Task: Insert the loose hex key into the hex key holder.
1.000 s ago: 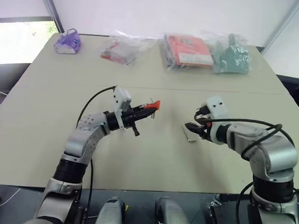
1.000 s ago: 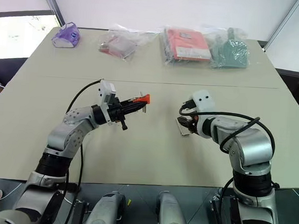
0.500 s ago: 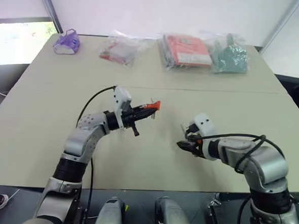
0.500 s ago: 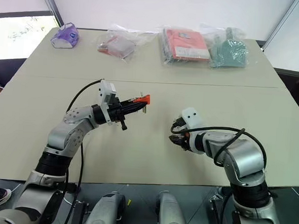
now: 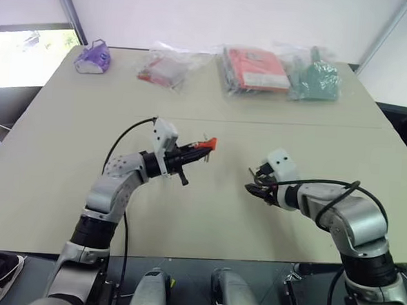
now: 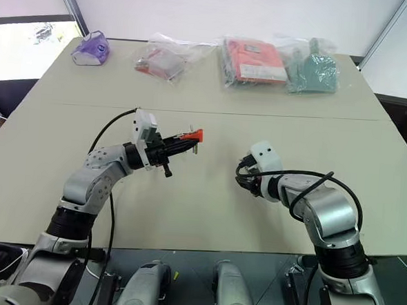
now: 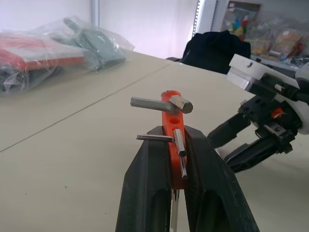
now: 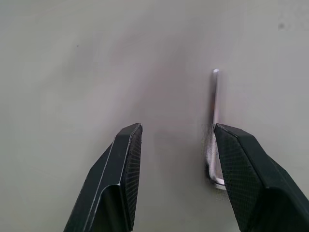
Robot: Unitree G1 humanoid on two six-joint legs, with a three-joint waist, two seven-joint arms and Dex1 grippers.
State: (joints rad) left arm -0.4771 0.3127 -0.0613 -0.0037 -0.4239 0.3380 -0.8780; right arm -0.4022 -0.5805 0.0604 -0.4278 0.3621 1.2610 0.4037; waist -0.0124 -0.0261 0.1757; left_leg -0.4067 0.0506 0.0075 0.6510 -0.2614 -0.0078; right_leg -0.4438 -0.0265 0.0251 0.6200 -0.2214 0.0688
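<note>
Thin grey L-shaped metal hex key [image 8: 214,126] flat on beige tabletop [image 5: 206,215], lying just inside one black finger [image 8: 251,169] of right gripper [image 8: 176,137]; jaws parted, nothing grasped. Small orange-red plastic hex key holder [image 7: 172,140], grey keys protruding, clenched upright in left gripper [image 7: 172,145], raised above table, well apart from loose key. Bagged goods [image 5: 253,69] along far edge.
</note>
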